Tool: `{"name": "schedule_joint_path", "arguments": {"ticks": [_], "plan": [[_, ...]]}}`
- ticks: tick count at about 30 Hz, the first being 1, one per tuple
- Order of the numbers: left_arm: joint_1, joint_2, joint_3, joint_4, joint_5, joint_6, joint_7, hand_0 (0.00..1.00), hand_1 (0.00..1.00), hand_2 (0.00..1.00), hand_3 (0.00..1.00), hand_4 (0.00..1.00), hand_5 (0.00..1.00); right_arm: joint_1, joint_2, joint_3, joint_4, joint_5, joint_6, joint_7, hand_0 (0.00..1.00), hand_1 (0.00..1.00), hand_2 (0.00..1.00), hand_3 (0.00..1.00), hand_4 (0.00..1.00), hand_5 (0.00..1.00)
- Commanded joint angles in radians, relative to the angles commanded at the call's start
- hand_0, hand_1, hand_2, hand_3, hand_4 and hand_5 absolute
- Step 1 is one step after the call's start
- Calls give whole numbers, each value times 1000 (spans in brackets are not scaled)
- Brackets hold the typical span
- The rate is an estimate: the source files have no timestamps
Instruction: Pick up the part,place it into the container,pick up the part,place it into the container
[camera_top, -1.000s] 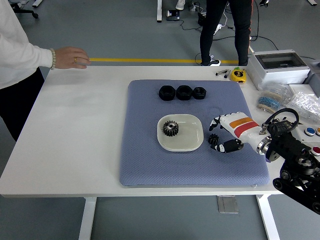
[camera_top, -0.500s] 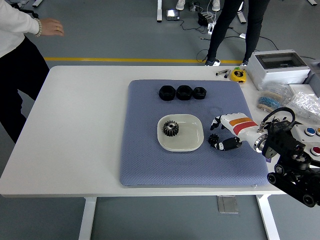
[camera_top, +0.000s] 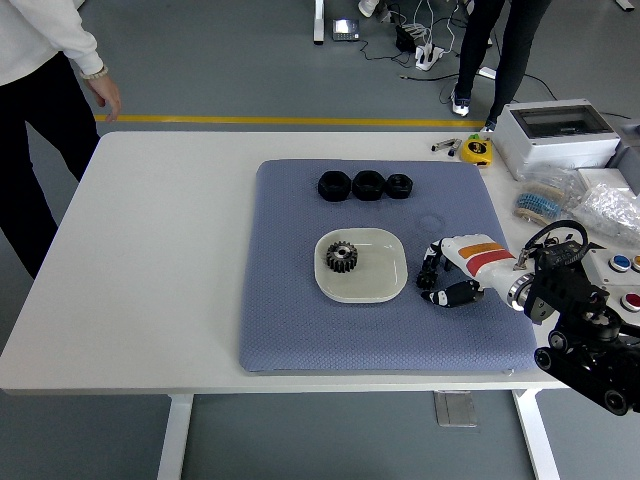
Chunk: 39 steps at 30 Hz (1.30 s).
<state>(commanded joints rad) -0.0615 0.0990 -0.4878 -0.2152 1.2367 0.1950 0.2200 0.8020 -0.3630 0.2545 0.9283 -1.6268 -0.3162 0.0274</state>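
A white dish (camera_top: 385, 280) lies mid-mat and holds a dark metal gear (camera_top: 342, 257). Just right of the dish, a small black gear (camera_top: 428, 279) rests on the blue mat (camera_top: 300, 310). My right hand (camera_top: 437, 281), white with an orange-red stripe, has its fingers (camera_top: 430, 262) curled over this gear from above and the thumb under it from the near side. Three black nut-like parts (camera_top: 367, 185) stand in a row at the back of the mat. My left arm is out of sight.
A yellow tape measure (camera_top: 478, 150), a white box (camera_top: 557, 135) and plastic bags of parts (camera_top: 565, 195) crowd the table's right side. A person stands off the far left corner, one hand (camera_top: 105, 97) hanging away from the table.
My right hand has shifted slightly left and its fingers have closed in around the small black gear. The person's hand has left the table's far left edge and dropped to their side.
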Motion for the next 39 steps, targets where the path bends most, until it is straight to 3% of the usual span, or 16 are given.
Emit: {"name": "schedule_joint_path", "arguments": {"ticks": [5, 6, 11, 12, 17, 18, 23, 24, 39], "plan": [[-1, 0, 0, 0, 0, 1, 0, 642, 625, 660, 613, 619, 648, 0, 2, -4, -5, 3, -3, 5, 281, 433, 534, 549, 841, 361], [-1, -1, 0, 0, 0, 2, 0, 642, 625, 661, 614, 618, 645, 0, 2, -5, -7, 5, -4, 6, 162, 349, 478, 525, 820, 395], [-2, -1, -1, 0, 1, 2, 0, 642, 625, 661, 614, 618, 645, -1, 2, -7, -4, 11, -13, 13, 162, 349, 478, 525, 820, 395], [-2, -1, -2, 0, 2, 2, 0, 642, 625, 660, 614, 619, 647, -1, 2, -7, -3, 12, -17, 13, 93, 247, 418, 517, 801, 430], [-1, -1, -3, 0, 4, 1, 0, 642, 625, 660, 614, 619, 647, -1, 2, -10, -5, 17, -24, 13, 93, 247, 418, 517, 801, 430], [-1, -1, -3, 0, 4, 1, 0, 641, 624, 661, 614, 618, 646, -2, 2, -10, -6, 18, -22, 13, 20, 165, 335, 486, 773, 467], [-2, 0, -2, 0, 3, 1, 0, 641, 624, 661, 614, 618, 646, -2, 1, -10, -6, 21, -22, 12, 20, 165, 335, 486, 773, 467], [-2, 0, -2, 0, 3, 1, 0, 642, 624, 660, 614, 618, 647, -2, 1, -10, -5, 22, -23, 12, 2, 127, 271, 460, 779, 451], [0, 1, -5, 1, 7, 0, 1, 642, 625, 660, 614, 618, 648, -2, 0, 0, -2, 34, -35, 9, 2, 72, 221, 432, 795, 443]]}}
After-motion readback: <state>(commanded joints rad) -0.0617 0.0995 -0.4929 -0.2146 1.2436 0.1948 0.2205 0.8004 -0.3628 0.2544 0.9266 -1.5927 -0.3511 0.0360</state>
